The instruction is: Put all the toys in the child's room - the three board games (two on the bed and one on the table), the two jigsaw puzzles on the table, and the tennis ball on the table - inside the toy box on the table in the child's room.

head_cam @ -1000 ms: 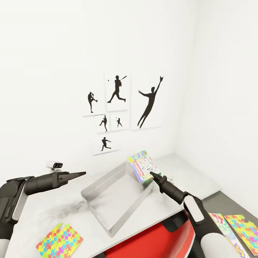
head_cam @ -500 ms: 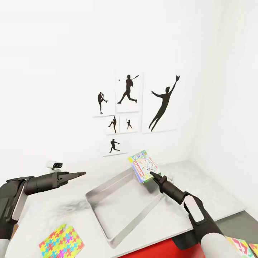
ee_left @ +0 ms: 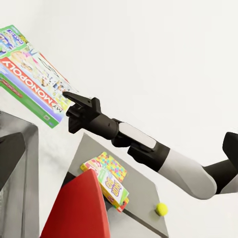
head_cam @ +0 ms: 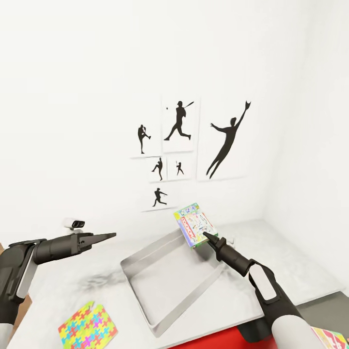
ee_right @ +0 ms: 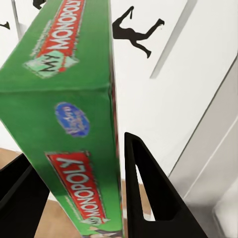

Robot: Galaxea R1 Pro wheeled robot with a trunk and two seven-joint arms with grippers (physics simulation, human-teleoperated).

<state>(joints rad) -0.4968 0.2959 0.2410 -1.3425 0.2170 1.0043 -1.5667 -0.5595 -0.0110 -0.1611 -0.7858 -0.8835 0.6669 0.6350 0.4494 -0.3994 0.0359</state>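
Observation:
My right gripper (head_cam: pixel 206 236) is shut on a green My Monopoly board game (head_cam: pixel 195 225), held tilted above the far right corner of the grey toy box (head_cam: pixel 145 259), an open metal tray on the white table. The box (ee_right: pixel 64 124) sits between the black fingers (ee_right: pixel 148 193). My left gripper (head_cam: pixel 110 235) hovers open and empty left of the toy box. One jigsaw puzzle (head_cam: pixel 88 327) lies on the table's near left. In the left wrist view, another board game (ee_left: pixel 113 184), a puzzle (ee_left: pixel 113 166) and the tennis ball (ee_left: pixel 160 209) lie on a grey surface.
A white wall with black baseball silhouettes (head_cam: pixel 182 145) stands right behind the table. A small white camera (head_cam: pixel 73 223) sits on my left arm. A red object (head_cam: pixel 218 339) lies below the table's front edge, and a colourful toy corner (head_cam: pixel 332 338) shows at the lower right.
The whole view has shifted: wall pictures, table and toy box slid right as the camera turned. Both arms keep their pose, the right still holding the game.

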